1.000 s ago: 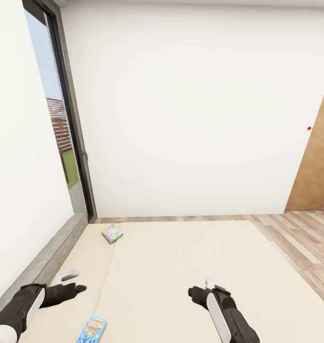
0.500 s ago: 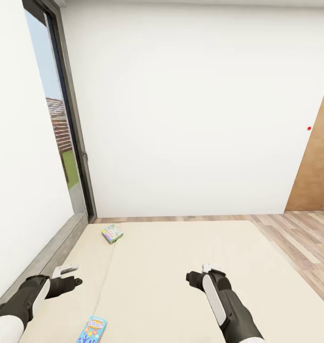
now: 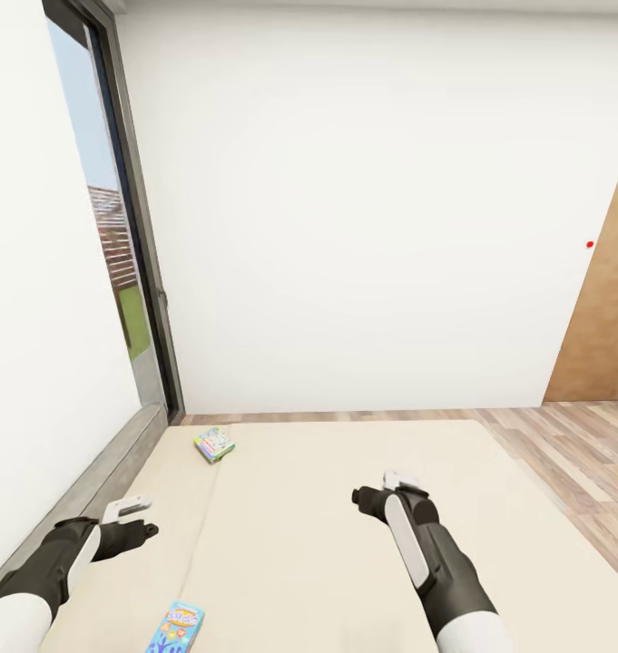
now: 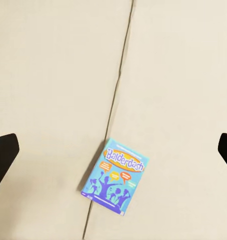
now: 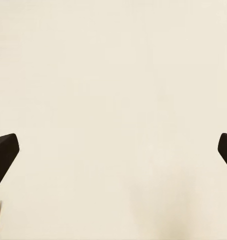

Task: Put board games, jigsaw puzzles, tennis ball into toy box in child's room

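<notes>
Bed (image 3: 345, 508) lying under both arms, beige cover bare beneath right gripper (image 5: 113, 150), jaws standing wide apart. Left gripper (image 4: 113, 150) hovering over blue board game (image 4: 115, 175), jaws likewise spread, box lying flat by mattress seam. Second board game (image 3: 214, 444) resting near bed's far corner by window (image 3: 109, 236).

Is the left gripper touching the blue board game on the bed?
Apart. The left wrist view shows the blue board game lying flat on the bed, with bare mattress between it and both fingers of the open left gripper.
</notes>
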Motion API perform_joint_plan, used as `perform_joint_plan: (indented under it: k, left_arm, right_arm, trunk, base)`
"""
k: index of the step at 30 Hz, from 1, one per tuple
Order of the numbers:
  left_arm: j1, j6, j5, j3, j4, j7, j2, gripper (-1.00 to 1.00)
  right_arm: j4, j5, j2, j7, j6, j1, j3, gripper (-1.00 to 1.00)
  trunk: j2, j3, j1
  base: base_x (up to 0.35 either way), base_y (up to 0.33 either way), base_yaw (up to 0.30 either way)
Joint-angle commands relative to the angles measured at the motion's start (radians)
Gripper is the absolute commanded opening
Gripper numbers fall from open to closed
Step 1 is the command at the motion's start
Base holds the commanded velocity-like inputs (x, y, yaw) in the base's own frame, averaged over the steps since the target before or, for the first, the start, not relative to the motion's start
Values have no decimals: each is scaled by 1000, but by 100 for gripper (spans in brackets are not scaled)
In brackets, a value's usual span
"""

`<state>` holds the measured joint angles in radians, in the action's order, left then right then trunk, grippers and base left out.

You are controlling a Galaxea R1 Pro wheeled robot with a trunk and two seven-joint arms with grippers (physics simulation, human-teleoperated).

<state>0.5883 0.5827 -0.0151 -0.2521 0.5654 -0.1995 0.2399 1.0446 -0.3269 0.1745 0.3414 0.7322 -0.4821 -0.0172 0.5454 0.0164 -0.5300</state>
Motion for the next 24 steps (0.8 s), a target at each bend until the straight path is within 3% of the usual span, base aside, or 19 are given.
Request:
perform_joint_plan:
  k: [1, 5, 10, 18, 24]
  left_arm:
    - [1, 7, -2, -4, 1, -4, -1, 100]
    - [25, 12, 1, -4, 3, -2, -11, 100]
    - [40, 6, 7, -2, 2, -2, -19, 100]
    - [45, -8, 9, 4, 1, -2, -24, 100]
    - [45, -21, 14, 44, -2, -2, -30, 100]
  right_arm:
    - [4, -9, 0, 10, 2, -1, -6, 100]
    - [37, -8, 0, 8, 4, -3, -58, 100]
    - [58, -11, 0, 6, 0, -3, -83, 100]
    - [65, -12, 0, 4, 0, -3, -93, 100]
    - [66, -12, 0, 5, 4, -3, -92, 100]
  trunk:
    - [2, 2, 0]
    - [2, 2, 0]
    - [2, 2, 0]
    - [2, 9, 0]
    - [2, 19, 0]
  base:
    - [0, 0, 0]
    - [0, 0, 0]
    - [0, 0, 0]
    - [0, 0, -1]
    - [0, 0, -46]
